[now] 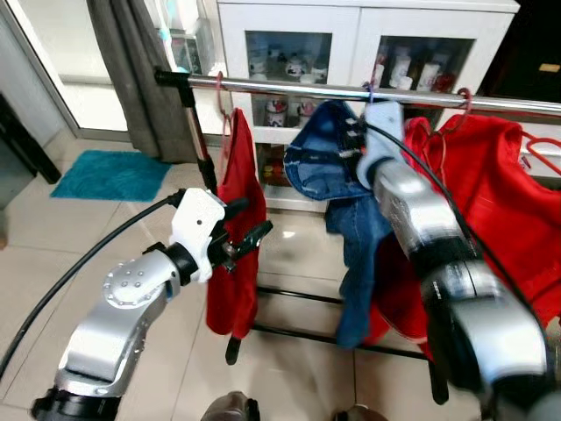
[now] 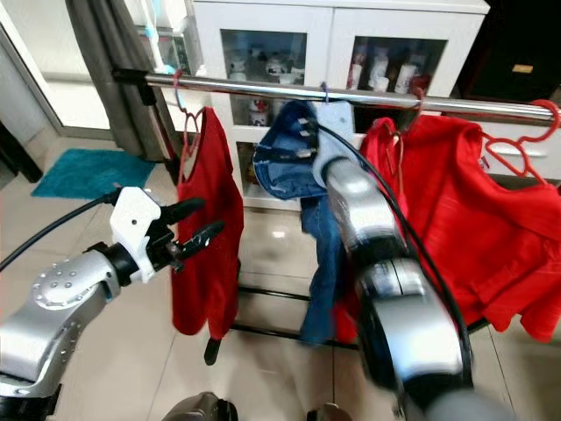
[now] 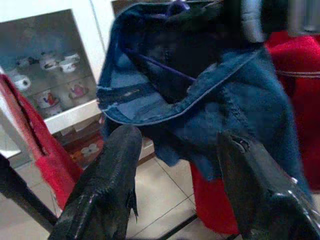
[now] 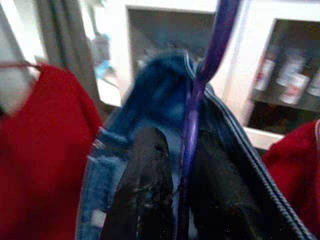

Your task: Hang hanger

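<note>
A metal rail [image 1: 289, 88] of a clothes rack runs across in front of me. Blue jeans [image 1: 316, 158] hang from it on a purple hanger [image 4: 200, 85], whose hook [image 1: 369, 90] sits over the rail. My right gripper [image 2: 307, 132] is raised to the jeans' waistband; in the right wrist view its two fingers [image 4: 145, 190] are closed on the hanger's neck. My left gripper [image 1: 254, 219] is open, lower down, right beside a red garment [image 1: 235, 263] hanging at the rail's left end. Between its fingers [image 3: 115, 170] it holds nothing.
A second red garment [image 1: 500, 202] hangs right of the jeans, with another on a red hanger [image 1: 543, 149] beyond it. Behind the rack stands a white glass-door cabinet [image 1: 351, 26]. A grey curtain [image 1: 131, 70] and a teal mat [image 1: 110, 174] are at left. The rack's base bars [image 1: 298, 338] cross the floor.
</note>
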Controlling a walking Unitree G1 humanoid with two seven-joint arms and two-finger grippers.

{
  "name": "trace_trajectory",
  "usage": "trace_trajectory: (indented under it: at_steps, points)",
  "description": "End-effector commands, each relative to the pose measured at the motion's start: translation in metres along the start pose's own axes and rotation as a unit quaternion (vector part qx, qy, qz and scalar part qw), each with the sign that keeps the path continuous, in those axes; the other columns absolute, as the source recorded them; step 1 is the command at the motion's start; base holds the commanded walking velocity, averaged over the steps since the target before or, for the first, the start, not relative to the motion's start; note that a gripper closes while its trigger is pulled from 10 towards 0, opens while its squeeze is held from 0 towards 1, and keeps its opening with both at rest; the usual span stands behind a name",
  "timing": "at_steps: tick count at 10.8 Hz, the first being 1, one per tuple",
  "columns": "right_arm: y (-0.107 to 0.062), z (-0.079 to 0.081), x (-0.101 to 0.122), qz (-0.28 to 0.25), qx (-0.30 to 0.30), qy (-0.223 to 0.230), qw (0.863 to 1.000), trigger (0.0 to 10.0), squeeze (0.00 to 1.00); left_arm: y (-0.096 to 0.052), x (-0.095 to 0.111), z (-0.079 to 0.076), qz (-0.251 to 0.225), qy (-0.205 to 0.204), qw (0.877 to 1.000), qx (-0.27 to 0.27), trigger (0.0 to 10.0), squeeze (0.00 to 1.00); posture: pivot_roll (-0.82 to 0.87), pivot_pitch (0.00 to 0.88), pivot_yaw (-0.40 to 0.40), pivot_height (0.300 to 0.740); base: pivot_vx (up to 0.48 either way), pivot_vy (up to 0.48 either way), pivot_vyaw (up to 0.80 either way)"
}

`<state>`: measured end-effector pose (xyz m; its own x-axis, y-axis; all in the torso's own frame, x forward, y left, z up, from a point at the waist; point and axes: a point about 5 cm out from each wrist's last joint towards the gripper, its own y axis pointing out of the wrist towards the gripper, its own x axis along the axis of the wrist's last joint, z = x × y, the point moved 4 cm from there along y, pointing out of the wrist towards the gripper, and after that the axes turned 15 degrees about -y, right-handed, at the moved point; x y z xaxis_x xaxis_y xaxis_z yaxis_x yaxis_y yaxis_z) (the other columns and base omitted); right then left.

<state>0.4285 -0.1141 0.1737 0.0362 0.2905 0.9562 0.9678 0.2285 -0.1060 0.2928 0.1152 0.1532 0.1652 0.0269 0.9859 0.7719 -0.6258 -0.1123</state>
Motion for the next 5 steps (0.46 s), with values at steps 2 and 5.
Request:
trace_trajectory:
  at_steps: [2,5]
  points:
    - [-0.02,0.003,0.021,-0.063,0.039,0.047,0.996,10.0,1.0,0.003,0.002,0.007,-0.006,0.003,1.0,0.021,10.0,0.0,0.06,0.002,0.046,0.723,0.0,0.0,0.0]
    - [-0.08,0.011,0.042,-0.163,0.087,0.084,0.979,10.0,1.0,0.005,0.0,0.019,-0.024,-0.011,0.997,0.07,10.0,0.0,0.04,0.0,0.042,0.723,0.0,0.0,0.0]
